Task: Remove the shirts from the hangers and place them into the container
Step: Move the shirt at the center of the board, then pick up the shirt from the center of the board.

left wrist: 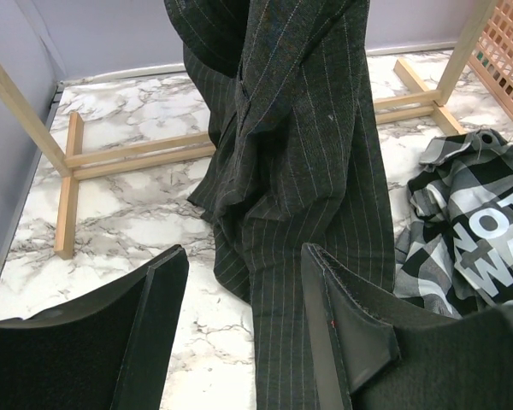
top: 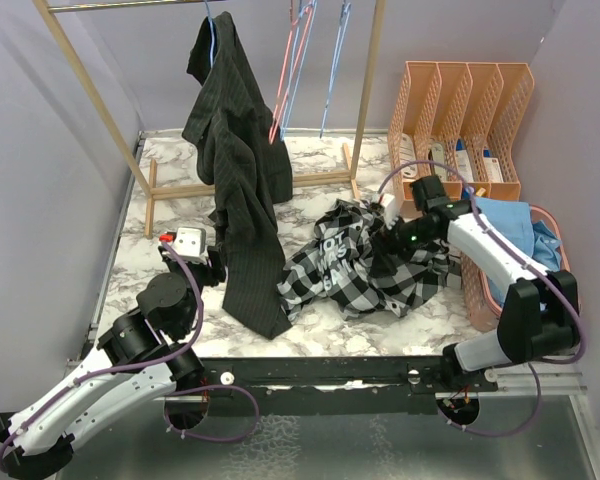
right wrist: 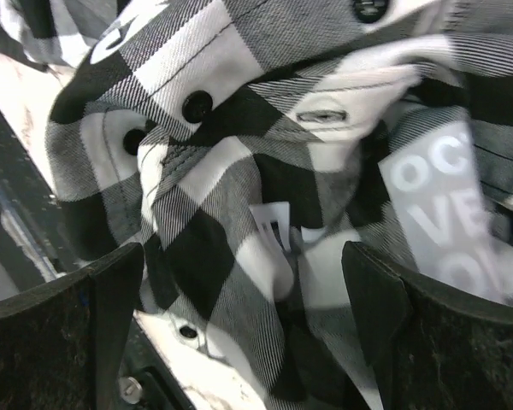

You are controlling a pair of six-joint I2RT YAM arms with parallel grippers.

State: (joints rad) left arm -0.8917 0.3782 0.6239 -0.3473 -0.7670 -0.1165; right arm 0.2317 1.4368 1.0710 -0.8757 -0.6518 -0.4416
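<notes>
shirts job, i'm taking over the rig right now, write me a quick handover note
Left hand: open, empty, facing the black pinstriped shirt, which hangs on the wooden rack with its tail on the marble table.
Right hand: open, over the black-and-white checked shirt, crumpled on the table beside the salmon-pink lattice basket.
Done: light blue shirt in the basket; pink and light blue wire hangers hang bare.
To do: checked shirt into the basket; pinstriped shirt off the rack and in.
</notes>
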